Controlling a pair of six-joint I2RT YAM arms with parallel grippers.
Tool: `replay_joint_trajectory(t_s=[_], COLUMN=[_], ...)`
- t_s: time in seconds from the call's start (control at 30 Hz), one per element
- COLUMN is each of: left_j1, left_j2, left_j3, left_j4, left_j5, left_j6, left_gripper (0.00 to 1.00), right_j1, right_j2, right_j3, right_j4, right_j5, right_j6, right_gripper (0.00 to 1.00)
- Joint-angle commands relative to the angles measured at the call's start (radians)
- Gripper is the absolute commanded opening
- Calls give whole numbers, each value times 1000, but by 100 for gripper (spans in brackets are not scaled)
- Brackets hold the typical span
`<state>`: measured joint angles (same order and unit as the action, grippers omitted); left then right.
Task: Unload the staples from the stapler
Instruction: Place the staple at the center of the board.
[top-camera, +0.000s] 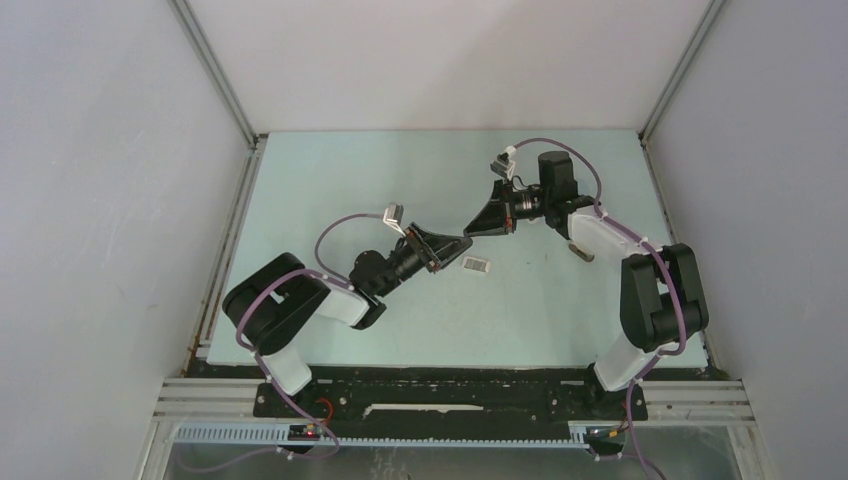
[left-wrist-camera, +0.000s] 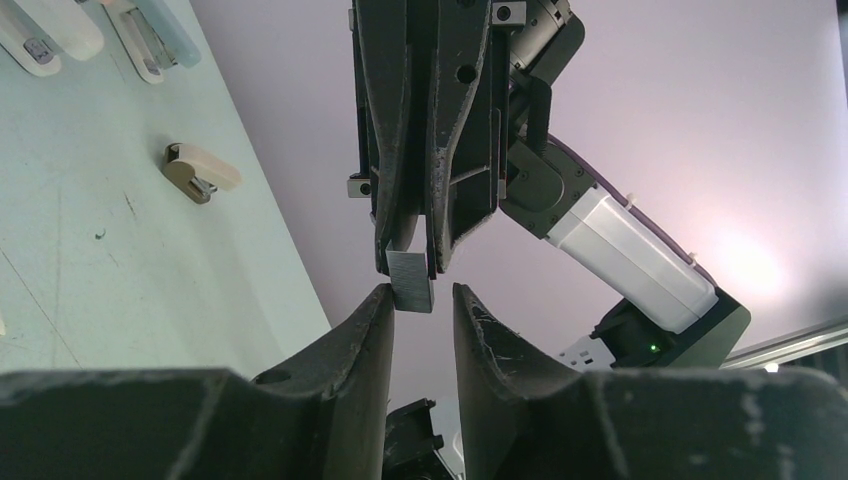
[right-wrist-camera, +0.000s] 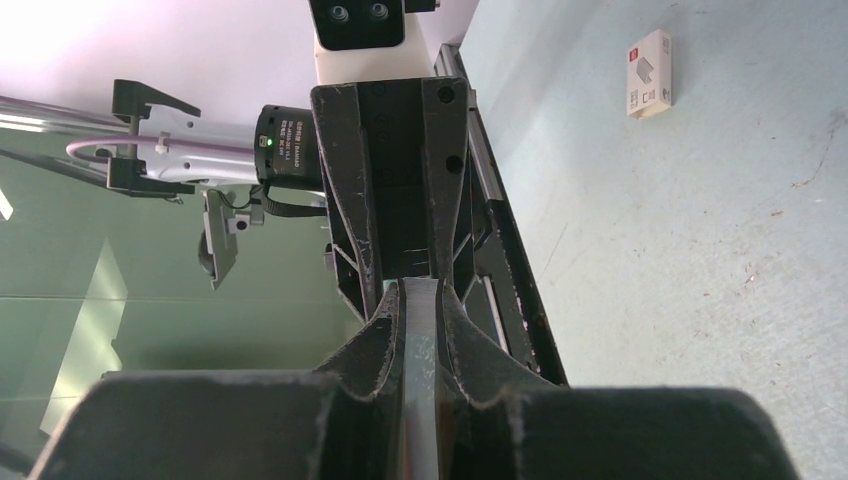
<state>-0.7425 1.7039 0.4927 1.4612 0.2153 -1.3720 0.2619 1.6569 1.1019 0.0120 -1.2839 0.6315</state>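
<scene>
A short grey metal strip of staples (left-wrist-camera: 412, 287) hangs in mid-air between the two arms. My right gripper (left-wrist-camera: 413, 262) is shut on its upper end, and the strip fills the gap between the right fingers (right-wrist-camera: 375, 330) in the right wrist view. My left gripper (left-wrist-camera: 422, 295) stands open around the strip's lower end. The strip rests against one left finger (left-wrist-camera: 370, 330), with a gap to the other. From above, the left gripper (top-camera: 455, 245) and the right gripper (top-camera: 478, 228) meet tip to tip over the table. A beige stapler (left-wrist-camera: 200, 172) lies on the table.
A small white box (top-camera: 476, 264) lies on the pale green table (top-camera: 330, 190) just below the grippers. Two more staplers (left-wrist-camera: 150, 40) lie near the table's right side. White walls enclose the table on three sides.
</scene>
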Motion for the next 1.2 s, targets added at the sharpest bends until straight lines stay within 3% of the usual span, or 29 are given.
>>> replay_joint_trajectory(t_s=[0.0, 0.4, 0.6, 0.77, 1.17], left_j1=[-5, -4, -3, -4, 17], left_j2=[3, 9, 5, -5, -33], left_j3=[44, 46, 41, 19, -81], left_j4=[45, 45, 45, 45, 44], left_j5=[8, 10, 23, 33, 101], left_j6=[-10, -12, -1, 10, 61], left_gripper=[32, 19, 17, 16, 15], right_j1=[-3, 0, -2, -19, -104], right_j2=[-23, -23, -31, -43, -101], right_j3=[2, 2, 2, 2, 3], right_j4=[15, 13, 7, 12, -56], right_j5=[-4, -9, -13, -22, 21], right_j6=[-12, -22, -33, -29, -138], right_gripper=[8, 14, 42, 54, 57])
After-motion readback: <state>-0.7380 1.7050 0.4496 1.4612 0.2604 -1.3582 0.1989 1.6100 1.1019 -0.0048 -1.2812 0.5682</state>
